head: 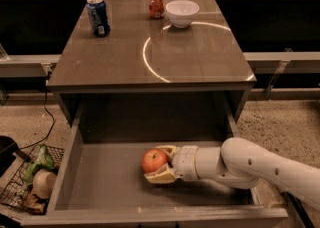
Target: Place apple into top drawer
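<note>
The red-orange apple (154, 160) sits low inside the open top drawer (100, 192), at or just above its flat bottom, near the middle. My gripper (161, 163) reaches in from the right over the drawer's right wall. Its tan fingers (159, 176) lie on either side of the apple and close around it. The white arm (260, 164) stretches off to the lower right.
On the cabinet top (150, 47) stand a blue soda can (98, 16), a red soda can (156, 1) and a white bowl (182, 12). A wire basket (30, 182) with odds and ends sits on the floor left of the drawer.
</note>
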Controlling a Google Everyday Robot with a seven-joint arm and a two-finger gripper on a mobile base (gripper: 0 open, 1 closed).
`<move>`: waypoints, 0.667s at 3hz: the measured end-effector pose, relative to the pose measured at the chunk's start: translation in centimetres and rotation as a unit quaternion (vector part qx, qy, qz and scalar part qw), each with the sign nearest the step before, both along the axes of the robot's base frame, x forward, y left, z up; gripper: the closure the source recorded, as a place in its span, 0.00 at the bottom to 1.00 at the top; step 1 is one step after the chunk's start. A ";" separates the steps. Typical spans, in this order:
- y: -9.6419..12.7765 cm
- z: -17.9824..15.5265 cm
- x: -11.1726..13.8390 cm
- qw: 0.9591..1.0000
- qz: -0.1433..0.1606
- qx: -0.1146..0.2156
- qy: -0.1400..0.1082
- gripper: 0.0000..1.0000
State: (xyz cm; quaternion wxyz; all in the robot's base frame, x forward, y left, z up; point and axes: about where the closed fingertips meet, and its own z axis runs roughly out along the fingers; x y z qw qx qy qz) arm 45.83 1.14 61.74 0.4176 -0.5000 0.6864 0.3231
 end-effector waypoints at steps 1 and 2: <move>0.1 -0.3 0.0 1.000 -0.001 0.000 0.000 0.86; 0.3 -0.3 0.0 1.000 0.000 0.000 0.000 0.62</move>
